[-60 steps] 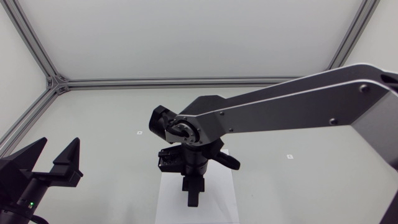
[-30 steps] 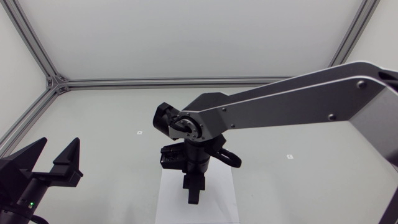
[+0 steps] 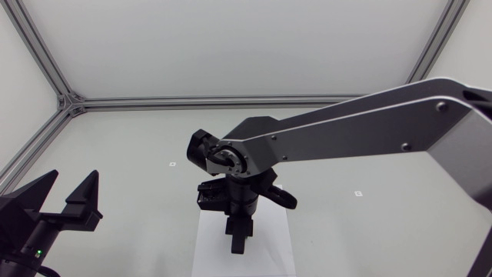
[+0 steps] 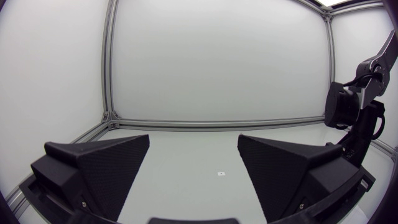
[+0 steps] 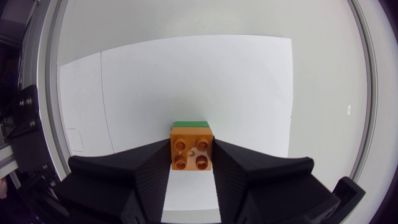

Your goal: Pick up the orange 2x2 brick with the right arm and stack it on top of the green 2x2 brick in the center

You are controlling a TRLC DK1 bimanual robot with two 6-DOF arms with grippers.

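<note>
**Right gripper (image 5: 191, 163) squeezes the orange brick (image 5: 191, 151) over the green brick (image 5: 190, 124)**

My right gripper has both black fingers (image 5: 146, 174) pressed on the sides of the orange brick, so it is gripping it. The orange brick sits right over the green brick, and only a thin green strip peeks out behind it. I think I hold it there so the knobs line up. I cannot tell if it is pushed all the way down.

The orange brick is smooth, shiny plastic. It is square, with four round knobs on top. The fingers are dull black wedges.

Both bricks are over a flat white sheet (image 5: 186, 74) in the middle of the pale table (image 3: 123, 146). My left gripper (image 3: 65, 198) is well apart at the side. Its fingers are wide open and hold nothing, out of the way.
</note>
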